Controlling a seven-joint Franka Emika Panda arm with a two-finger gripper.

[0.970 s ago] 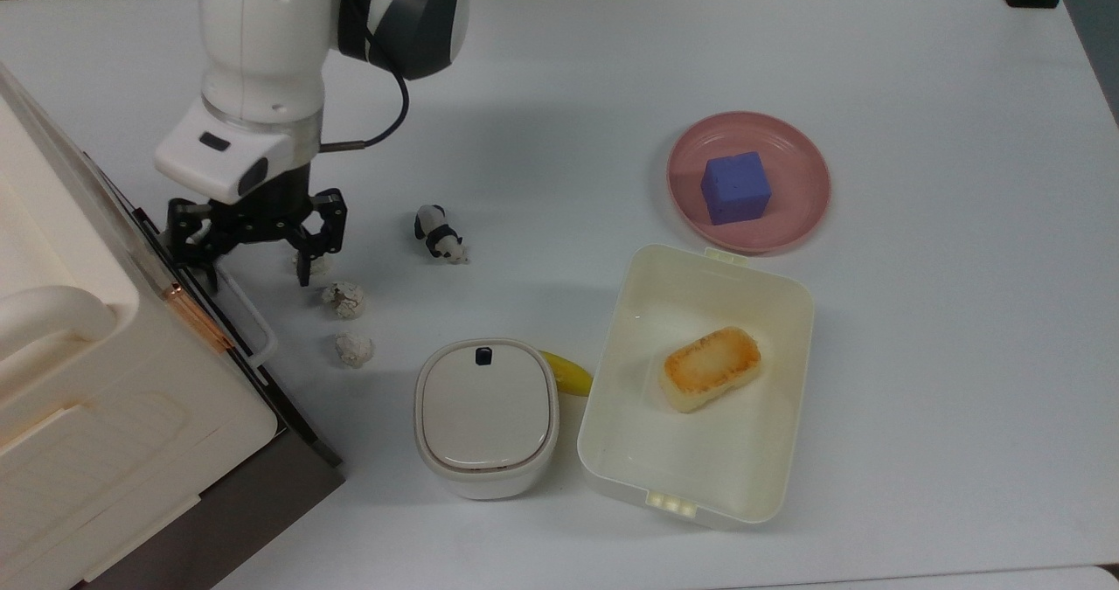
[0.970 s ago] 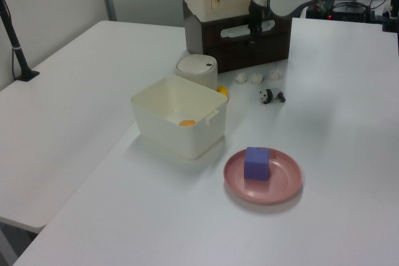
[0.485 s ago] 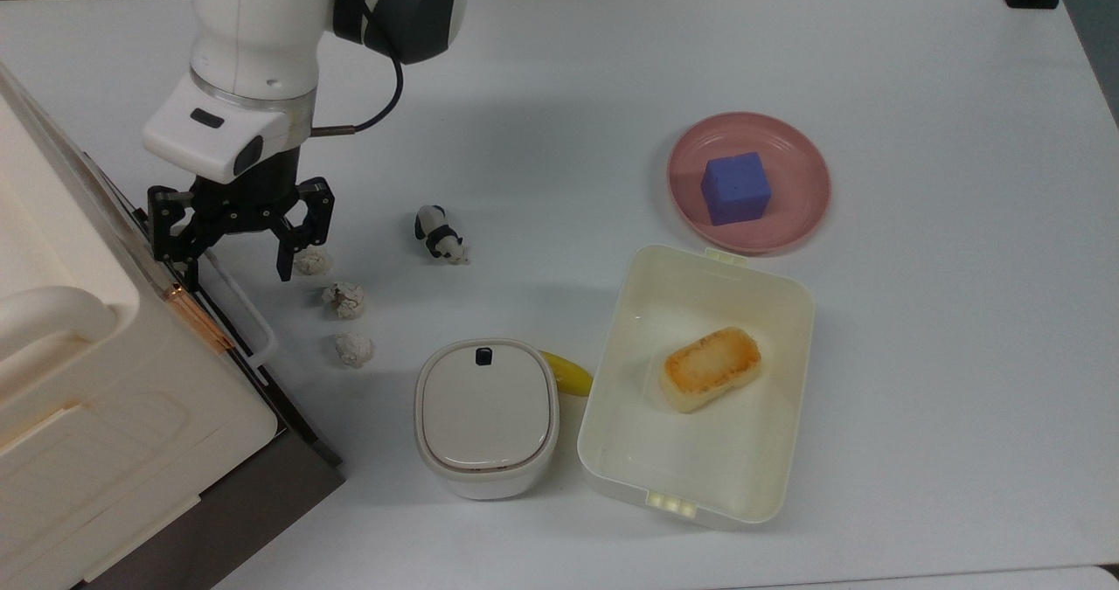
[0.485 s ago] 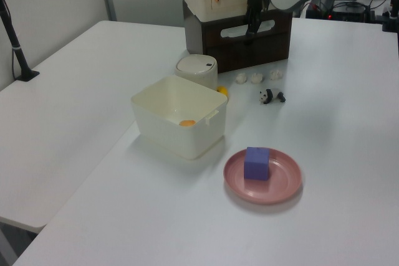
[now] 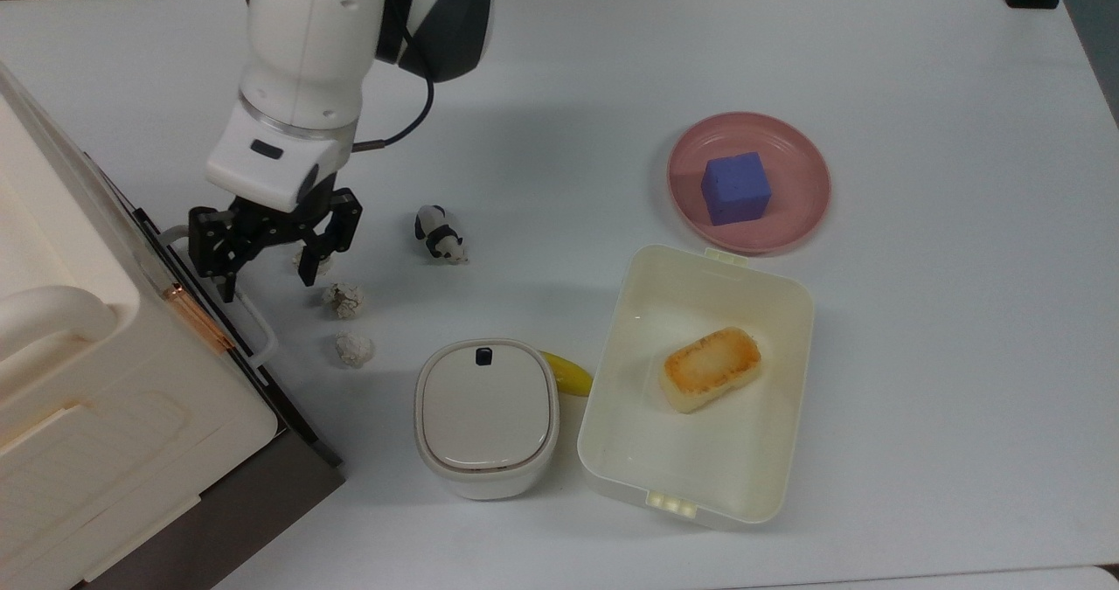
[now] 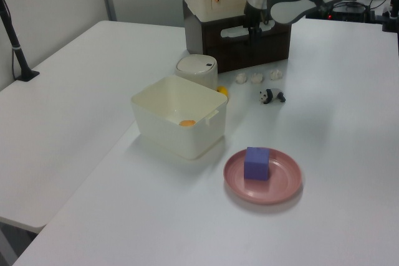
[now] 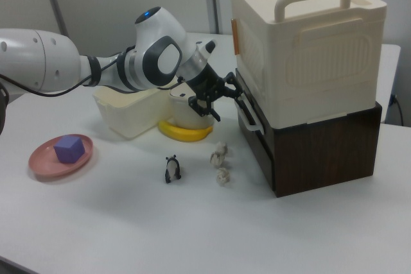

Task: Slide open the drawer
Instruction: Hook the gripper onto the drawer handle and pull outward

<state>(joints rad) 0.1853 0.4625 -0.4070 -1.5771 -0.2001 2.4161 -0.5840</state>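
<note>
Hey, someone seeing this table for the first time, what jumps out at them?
The white robot arm at the top view's upper left, its black gripper with jaws open around the white handle of the dark brown drawer. On that drawer sits a big cream box. Across the table, a purple cube on a pink plate gives the brightest colour.

Pink plate [image 5: 809, 179] with a purple cube [image 5: 736, 188] on it. Just beside, cream tub [image 5: 612, 433] holding a toasted bread piece [image 5: 710, 368]. White lidded bin [image 5: 486, 417], banana [image 5: 568, 373] wedged between bin and tub. Toy panda [image 5: 439, 235] and three crumpled white lumps [image 5: 343, 300] on the white table [image 5: 918, 354].
</note>
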